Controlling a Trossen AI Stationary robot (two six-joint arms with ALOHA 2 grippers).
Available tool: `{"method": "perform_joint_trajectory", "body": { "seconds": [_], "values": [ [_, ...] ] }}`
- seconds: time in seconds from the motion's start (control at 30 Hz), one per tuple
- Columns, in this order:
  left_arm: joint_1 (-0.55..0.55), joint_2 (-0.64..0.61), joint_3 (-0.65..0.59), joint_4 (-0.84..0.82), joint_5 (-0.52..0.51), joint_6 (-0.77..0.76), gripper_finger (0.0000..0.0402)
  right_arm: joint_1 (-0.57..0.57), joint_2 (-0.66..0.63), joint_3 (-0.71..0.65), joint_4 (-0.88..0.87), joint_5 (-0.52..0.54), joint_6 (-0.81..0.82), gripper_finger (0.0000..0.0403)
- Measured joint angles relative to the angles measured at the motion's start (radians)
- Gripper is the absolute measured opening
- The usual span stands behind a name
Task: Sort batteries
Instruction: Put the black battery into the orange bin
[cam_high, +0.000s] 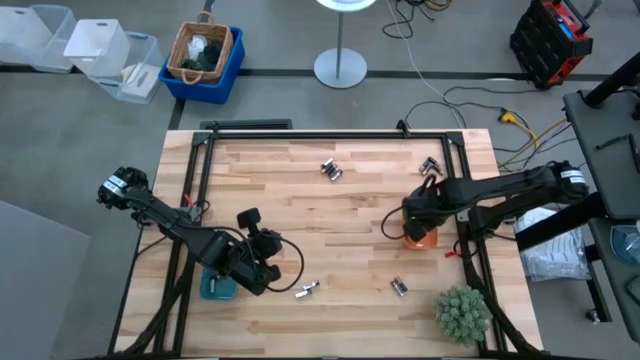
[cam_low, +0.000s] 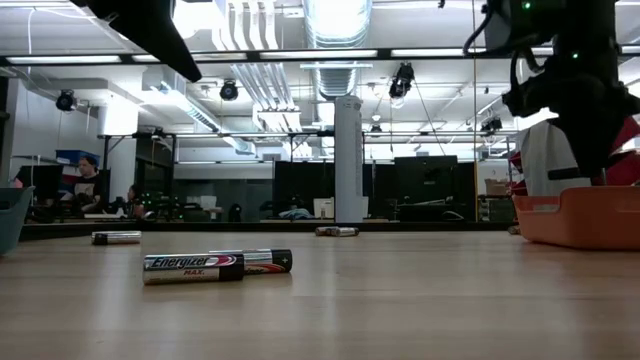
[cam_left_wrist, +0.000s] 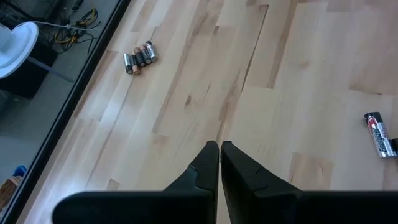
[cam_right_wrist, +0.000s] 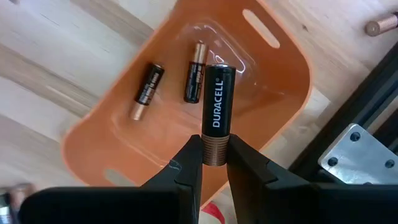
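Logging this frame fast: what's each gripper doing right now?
Left gripper: shut, holding nothing, above bare table.
Right gripper: shut on a Duracell battery, over the orange tray.

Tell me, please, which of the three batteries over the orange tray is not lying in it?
The Duracell battery, held upright by the right tool; the other two lie flat.
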Motion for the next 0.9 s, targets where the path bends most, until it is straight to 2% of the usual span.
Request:
{"method": "perform_joint_trajectory", "body": {
  "seconds": [0.13,0.37,0.47,0.63,0.9],
  "values": [
    [0.0,0.0,0.0,0.003,-0.063,0.024,0.0,0.0,0.026,-0.001,0.013,0.0,-0.026,0.006],
    [0.006,-0.001,0.003,0.002,-0.336,0.153,0.0,0.0,0.037,-0.001,0.015,-0.001,-0.086,0.007],
    [0.035,-0.013,0.028,-0.005,-0.303,0.214,0.0,0.0,0.036,0.002,0.013,-0.016,-0.11,0.0066],
    [0.1,-0.019,0.108,-0.016,-0.271,0.222,0.0,-0.013,0.034,0.02,0.013,-0.019,-0.198,0.0054],
    [0.119,-0.014,0.158,-0.022,-0.252,0.223,0.0,-0.013,0.029,0.045,0.013,-0.019,-0.25,0.0063]
  ]
}}
